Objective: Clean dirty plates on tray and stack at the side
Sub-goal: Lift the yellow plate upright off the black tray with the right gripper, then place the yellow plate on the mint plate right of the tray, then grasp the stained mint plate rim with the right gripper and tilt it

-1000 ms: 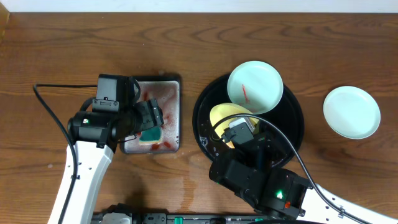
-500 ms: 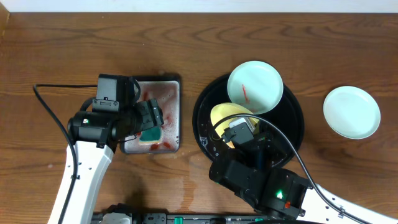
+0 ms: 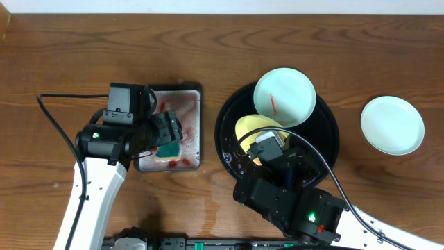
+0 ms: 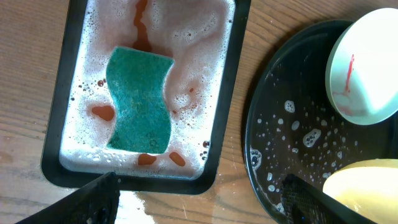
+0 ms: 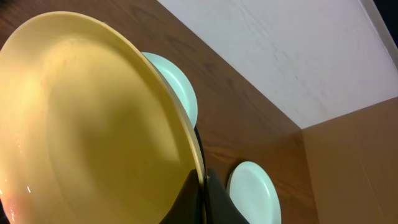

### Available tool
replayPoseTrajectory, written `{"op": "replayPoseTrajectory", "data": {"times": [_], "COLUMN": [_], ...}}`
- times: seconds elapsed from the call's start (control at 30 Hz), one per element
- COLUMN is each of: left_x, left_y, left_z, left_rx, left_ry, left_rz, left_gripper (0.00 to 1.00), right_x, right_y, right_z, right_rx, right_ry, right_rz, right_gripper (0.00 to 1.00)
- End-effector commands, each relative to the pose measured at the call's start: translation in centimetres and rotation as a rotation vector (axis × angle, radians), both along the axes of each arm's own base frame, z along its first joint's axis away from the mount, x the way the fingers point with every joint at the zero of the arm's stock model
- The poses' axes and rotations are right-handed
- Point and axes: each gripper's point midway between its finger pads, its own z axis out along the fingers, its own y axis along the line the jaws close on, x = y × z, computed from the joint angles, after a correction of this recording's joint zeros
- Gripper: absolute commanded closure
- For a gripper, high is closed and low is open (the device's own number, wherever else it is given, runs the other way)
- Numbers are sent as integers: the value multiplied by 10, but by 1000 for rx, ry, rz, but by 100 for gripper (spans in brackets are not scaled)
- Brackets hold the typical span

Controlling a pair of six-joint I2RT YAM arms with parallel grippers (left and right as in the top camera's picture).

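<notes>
We see the right hand clamped on the tilted yellow plate over the tray, left hand wide above the sponge; the soapy rim could slip out.

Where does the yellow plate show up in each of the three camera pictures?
Overhead: the yellow plate is near the middle, over the left side of the black tray.
Left wrist: the yellow plate peeks in at the bottom right corner.
Right wrist: the yellow plate fills the left half, close up.
Shared landmark: the pale plate right beside it.
</notes>
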Motion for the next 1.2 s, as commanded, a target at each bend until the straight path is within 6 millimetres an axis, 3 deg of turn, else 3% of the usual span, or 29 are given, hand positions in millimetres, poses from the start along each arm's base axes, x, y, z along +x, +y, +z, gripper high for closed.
{"op": "replayPoseTrajectory", "data": {"times": [0.0, 0.2, 0.37, 0.47, 0.57, 0.63, 0.77, 0.9, 1.07, 1.17], "left_x": [0, 0, 0, 0, 0, 0, 0, 0, 0, 0], "left_y": [1, 1, 1, 1, 1, 1, 1, 1, 1, 1], "left_z": [2, 2, 2, 2, 2, 2, 2, 2, 2, 2], "left_rx": [5, 5, 5, 5, 5, 5, 5, 5, 5, 5], "left_ry": [-6, -6, -6, -6, -6, -6, -6, -6, -6, -6], "left_rz": [-10, -10, -10, -10, -10, -10, -10, -10, -10, -10], "left_gripper": [17, 17, 17, 17, 17, 17, 17, 17, 17, 17], "right_x": [1, 10, 38, 48, 54, 66, 88, 94, 87, 81], "right_y": [-3, -17, -56, -48, -50, -76, -152, -224, -307, -349], "right_z": [9, 1, -40, -58, -53, -47, -41, -46, -73, -104], "right_rx": [22, 218, 388, 442, 621, 712, 858, 966, 1054, 1110], "right_ry": [-42, -30, 210, 452, 542, 502, 361, 253, 172, 156], "right_rz": [-22, -161, -329, -135, -54, -132, -398, -622, -901, -1054], "right_gripper": [99, 99, 99, 99, 99, 99, 99, 99, 99, 99]}}
